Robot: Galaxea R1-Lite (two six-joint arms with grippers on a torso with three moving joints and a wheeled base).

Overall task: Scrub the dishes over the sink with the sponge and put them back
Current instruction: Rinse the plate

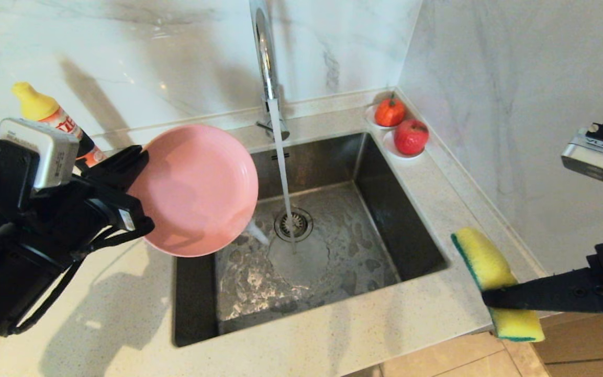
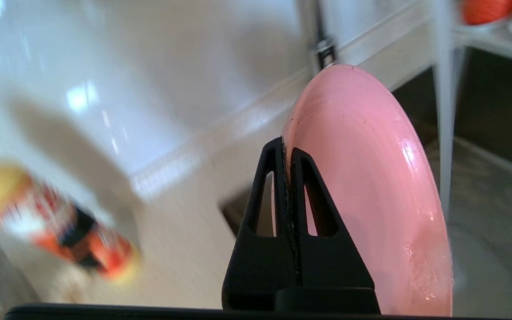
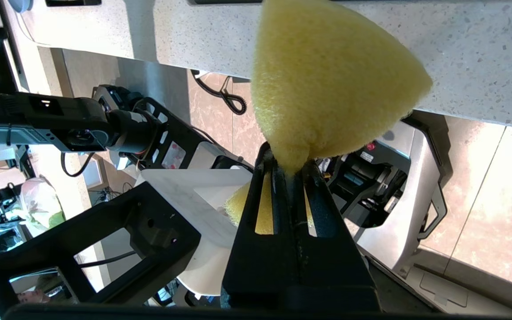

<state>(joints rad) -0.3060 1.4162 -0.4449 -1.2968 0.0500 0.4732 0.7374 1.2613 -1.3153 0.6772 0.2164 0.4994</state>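
Observation:
My left gripper (image 1: pixel 136 159) is shut on the rim of the pink plate (image 1: pixel 197 188). It holds the plate tilted on edge above the left side of the steel sink (image 1: pixel 406 220), just left of the running water (image 1: pixel 283 173). In the left wrist view the two fingers (image 2: pixel 278 186) pinch the plate (image 2: pixel 371 178) rim, and its lower part looks wet. At the counter's front right corner my right gripper (image 1: pixel 484 299) is shut on the middle of the yellow and green sponge (image 1: pixel 484 262), well apart from the plate. The right wrist view shows the sponge (image 3: pixel 327 80) bulging beyond the closed gripper (image 3: pixel 289 162).
The chrome tap (image 1: pixel 265 52) stands behind the sink, its stream falling on the drain strainer (image 1: pixel 293 224). A yellow-capped bottle (image 1: pixel 45 112) stands at the back left. Two red fruits (image 1: pixel 390 111) (image 1: pixel 411 136) sit at the back right corner. Marble walls close the back and right.

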